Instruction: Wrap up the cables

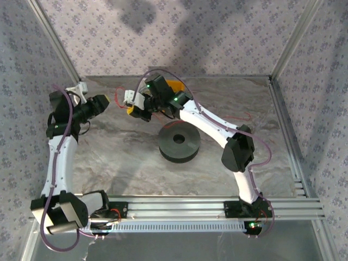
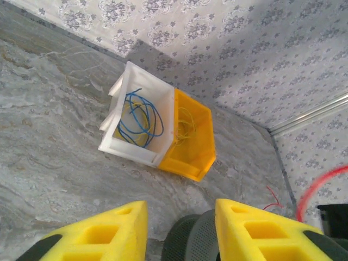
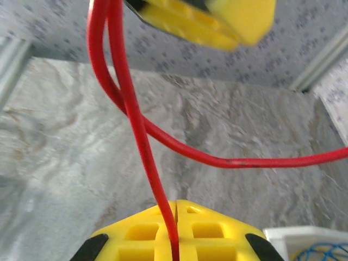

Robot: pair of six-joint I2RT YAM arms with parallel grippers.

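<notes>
The cables are one thin red wire (image 3: 136,125). In the right wrist view it runs down into my right gripper (image 3: 176,204), whose yellow fingers are shut on it. A loop of it rises to a yellow finger (image 3: 217,19) of the other arm at the top, and a second strand trails off right. My left gripper (image 2: 182,217) stands open with nothing between its fingers. The dark grey spool (image 2: 190,239) lies below and beyond them, and red wire (image 2: 321,185) curves at the right edge. From above, the left gripper (image 1: 105,100) faces the right gripper (image 1: 132,111). The spool (image 1: 179,144) lies flat mid-table.
A white bin (image 2: 130,152) with blue wire and a yellow bin (image 2: 187,163) with yellow wire stand side by side near the back wall. The yellow bin (image 1: 174,86) peeks out behind the right arm. Patterned walls and metal posts enclose the table.
</notes>
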